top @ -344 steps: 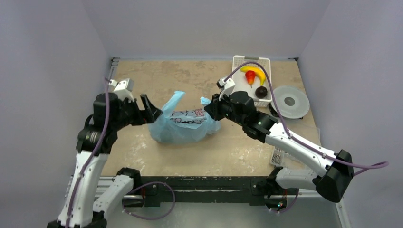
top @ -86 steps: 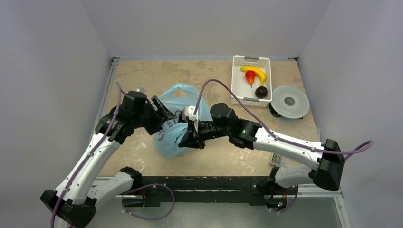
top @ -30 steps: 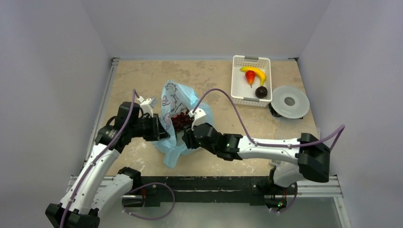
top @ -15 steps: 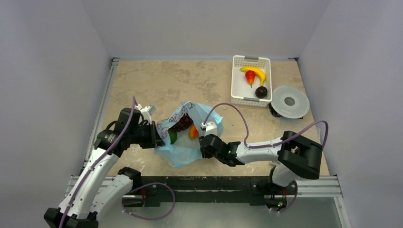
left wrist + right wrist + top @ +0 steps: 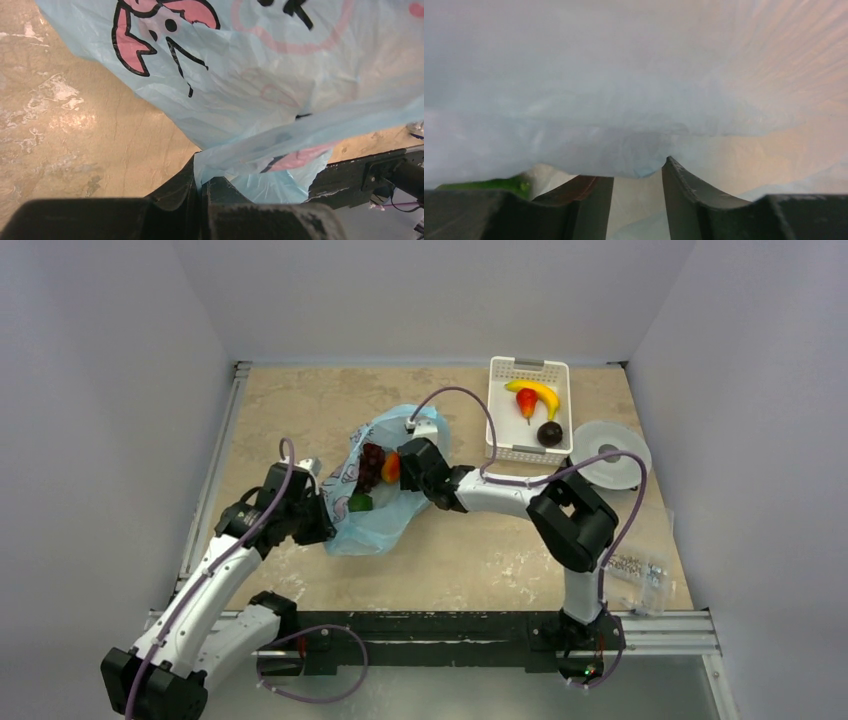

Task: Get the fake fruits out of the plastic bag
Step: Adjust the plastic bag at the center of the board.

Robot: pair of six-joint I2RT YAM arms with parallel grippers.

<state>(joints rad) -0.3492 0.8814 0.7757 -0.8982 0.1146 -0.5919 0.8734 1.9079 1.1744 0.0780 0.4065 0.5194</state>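
Observation:
The light-blue plastic bag (image 5: 378, 525) lies open mid-table. Inside its mouth I see the fake fruits: a dark grape bunch (image 5: 371, 465), a red-orange oval fruit (image 5: 391, 467) and a green fruit (image 5: 359, 503). My left gripper (image 5: 323, 525) is at the bag's near-left edge, shut on a fold of the bag film (image 5: 260, 145). My right gripper (image 5: 404, 472) reaches into the bag's mouth from the right, beside the red-orange fruit. Its jaws stand apart with bag film (image 5: 634, 100) draped across the tips and nothing solid between them. A sliver of green (image 5: 484, 184) shows at the left.
A white slotted basket (image 5: 497, 430) at the back right holds a yellow banana (image 5: 537, 393), a small red pear-shaped fruit (image 5: 527, 403) and a dark round fruit (image 5: 549, 434). A clear round lid (image 5: 612, 455) lies right of it. A small clear packet (image 5: 640, 570) lies near the front right edge.
My right arm swung from the bag's near side round to its far right side and its jaws widened. The bag was drawn back and spread, showing the fruits. The left gripper shut on the bag film.

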